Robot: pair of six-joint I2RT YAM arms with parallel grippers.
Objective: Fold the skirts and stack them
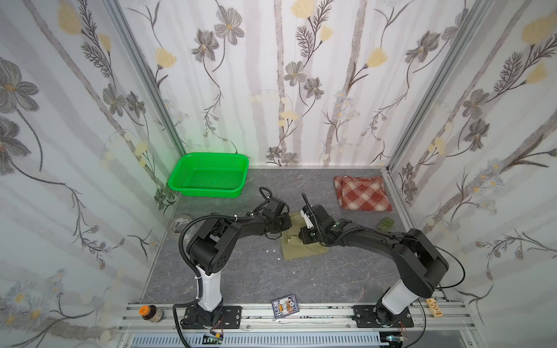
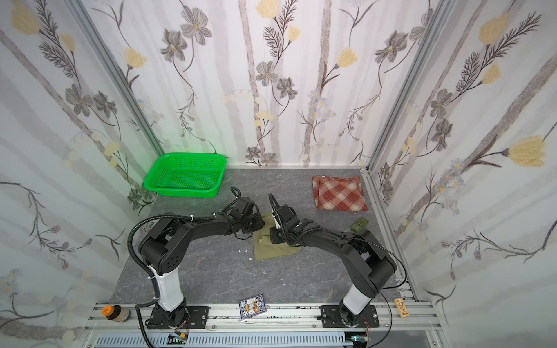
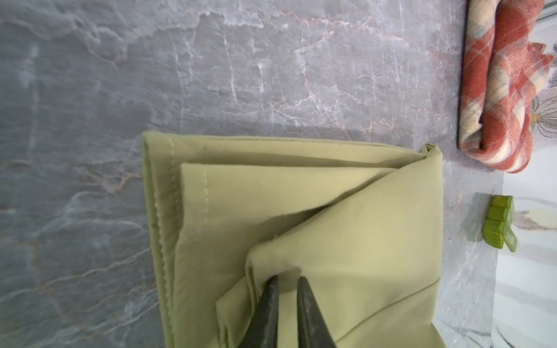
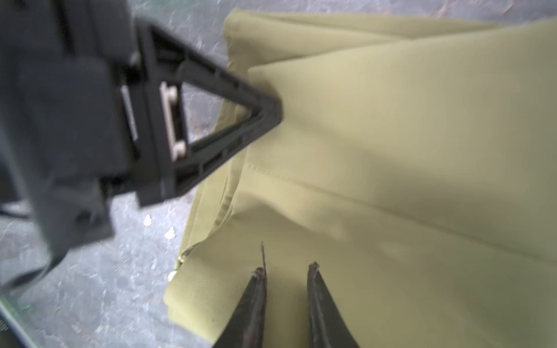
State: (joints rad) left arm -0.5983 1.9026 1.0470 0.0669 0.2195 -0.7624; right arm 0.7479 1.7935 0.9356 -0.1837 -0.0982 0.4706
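The khaki skirt [image 1: 301, 251] [image 2: 272, 251] lies partly folded in layers on the grey table's middle. My left gripper [image 3: 287, 278] is shut on a raised fold at the khaki skirt's [image 3: 331, 211] edge; in the right wrist view the left gripper [image 4: 271, 108] shows its tip biting into the cloth. My right gripper [image 4: 286, 268] stands over the khaki skirt [image 4: 391, 150] with a gap between its jaws and flat cloth beneath. The plaid skirt [image 1: 363, 192] [image 2: 339, 192] [image 3: 500, 90] lies folded at the back right, apart from both grippers.
A green basket [image 1: 211, 174] stands at the back left. A tape roll [image 1: 180, 224] sits by the left wall and a green clip [image 1: 386, 224] [image 3: 498, 226] by the right wall. A card box [image 1: 284, 307], a bottle [image 1: 150, 313] and a wooden block [image 1: 435, 307] lie along the front rail.
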